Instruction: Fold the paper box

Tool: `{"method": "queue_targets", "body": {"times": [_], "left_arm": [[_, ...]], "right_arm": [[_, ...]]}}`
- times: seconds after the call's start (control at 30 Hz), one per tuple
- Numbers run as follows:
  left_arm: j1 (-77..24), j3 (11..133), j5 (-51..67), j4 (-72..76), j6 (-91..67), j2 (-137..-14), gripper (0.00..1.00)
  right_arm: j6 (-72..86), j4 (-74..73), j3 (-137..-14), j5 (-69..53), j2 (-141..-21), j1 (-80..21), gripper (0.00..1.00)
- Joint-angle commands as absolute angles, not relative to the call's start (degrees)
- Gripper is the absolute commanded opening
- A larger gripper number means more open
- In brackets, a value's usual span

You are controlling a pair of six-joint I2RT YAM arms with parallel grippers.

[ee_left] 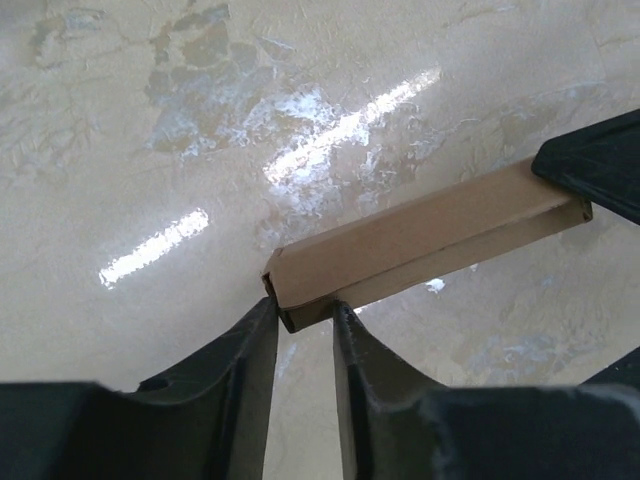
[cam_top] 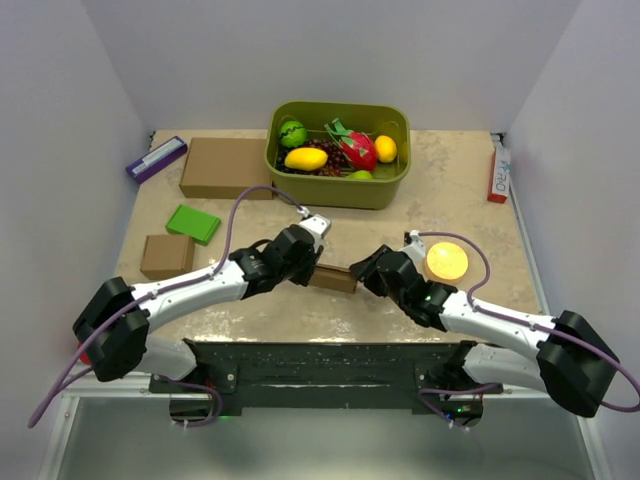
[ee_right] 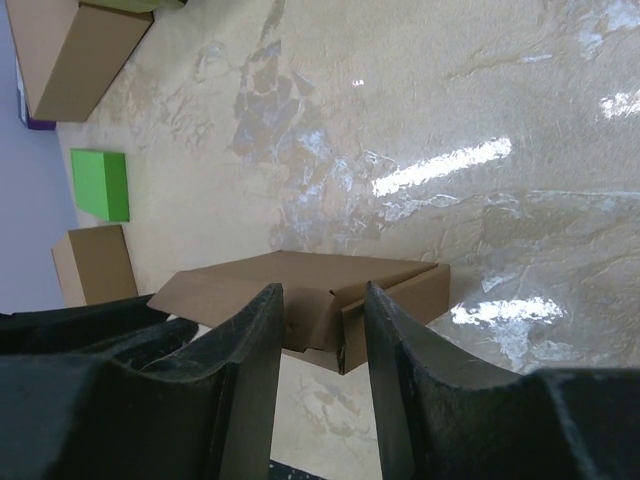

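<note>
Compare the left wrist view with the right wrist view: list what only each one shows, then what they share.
Left wrist only: the right tool, dark, at the far end of the paper box, which looks long and narrow here. Right wrist only: a green block, a small brown carton and a larger brown carton, all beyond the box. Both: the paper box, the marbled table, and that arm's own fingers either side of a box end.
</note>
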State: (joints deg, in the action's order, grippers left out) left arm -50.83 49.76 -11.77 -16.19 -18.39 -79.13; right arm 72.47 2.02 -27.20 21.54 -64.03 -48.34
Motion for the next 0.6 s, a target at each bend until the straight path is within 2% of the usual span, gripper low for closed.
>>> {"method": "queue_targets", "body": {"times": [0.0, 0.4, 0.47, 0.57], "left_arm": [[-51.4, 49.3, -10.0, -16.5, -19.2, -76.2, 0.41], [-51.2, 48.6, -7.3, -19.6, -21.0, -69.8, 0.74], [-50.0, 48.7, -5.6, -19.5, -22.6, -68.7, 0.77], [-45.3, 48.4, -0.3, -17.2, -25.3, -68.8, 0.77]], "right_arm": [[73.0, -0.6, -27.0, 22.8, -65.6, -48.6, 0.39], [72.4, -1.5, -27.9, 24.2, -65.7, -48.6, 0.37], [72.3, -1.6, -27.9, 24.2, -65.8, -48.6, 0.37], [72.2, -1.5, -27.9, 24.1, -65.8, -48.6, 0.37]]}}
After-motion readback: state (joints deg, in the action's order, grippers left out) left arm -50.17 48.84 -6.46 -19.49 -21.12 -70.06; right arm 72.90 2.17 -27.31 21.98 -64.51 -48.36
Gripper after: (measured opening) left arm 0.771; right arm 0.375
